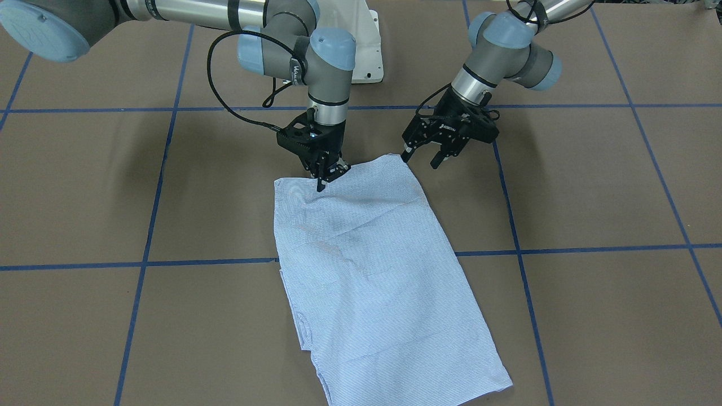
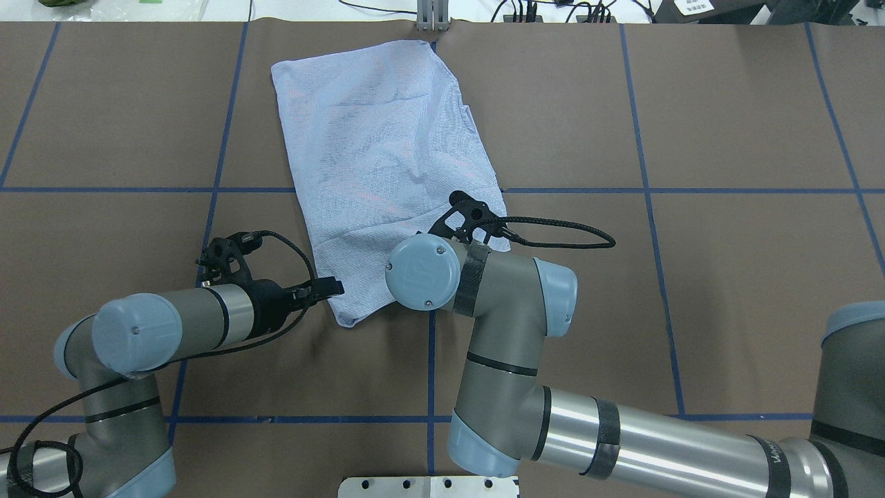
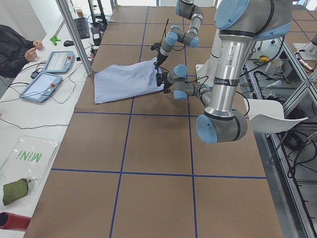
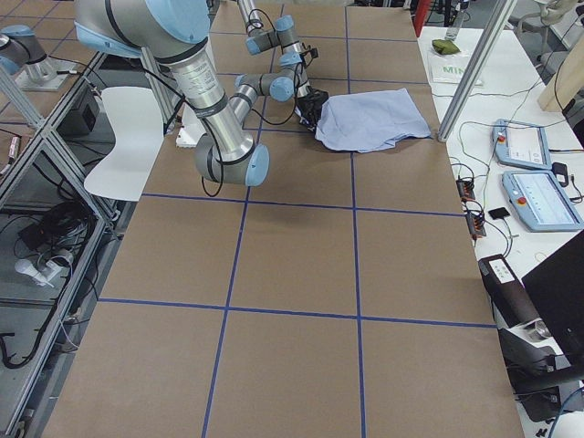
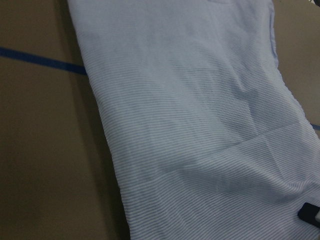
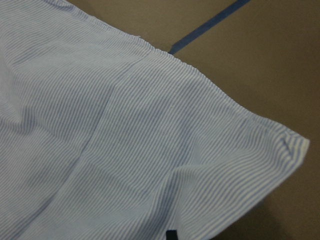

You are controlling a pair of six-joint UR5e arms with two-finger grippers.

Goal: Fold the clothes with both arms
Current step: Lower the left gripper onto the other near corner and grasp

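The light blue-and-white striped shirt (image 1: pixel 366 270) lies folded into a long rectangle on the brown table, also in the overhead view (image 2: pixel 387 138). Its buttons, pocket and collar are hidden. My left gripper (image 1: pixel 422 158) is open and empty, with one fingertip at the shirt's corner nearest the robot; it also shows in the overhead view (image 2: pixel 330 286). My right gripper (image 1: pixel 331 175) stands upright on the shirt's near edge, well in from the other corner, and looks shut on the fabric. In the overhead view it is hidden under its wrist (image 2: pixel 470 214). Both wrist views are filled with striped cloth (image 5: pixel 190 125) (image 6: pixel 125 140).
Blue tape lines (image 1: pixel 214 262) grid the brown table. The white pedestal base (image 1: pixel 369 51) stands behind the grippers. A metal post (image 2: pixel 432 14) rises at the far edge by the shirt's end. Operator tablets (image 3: pixel 47 84) and a seated person (image 3: pixel 12 49) are beyond the far edge.
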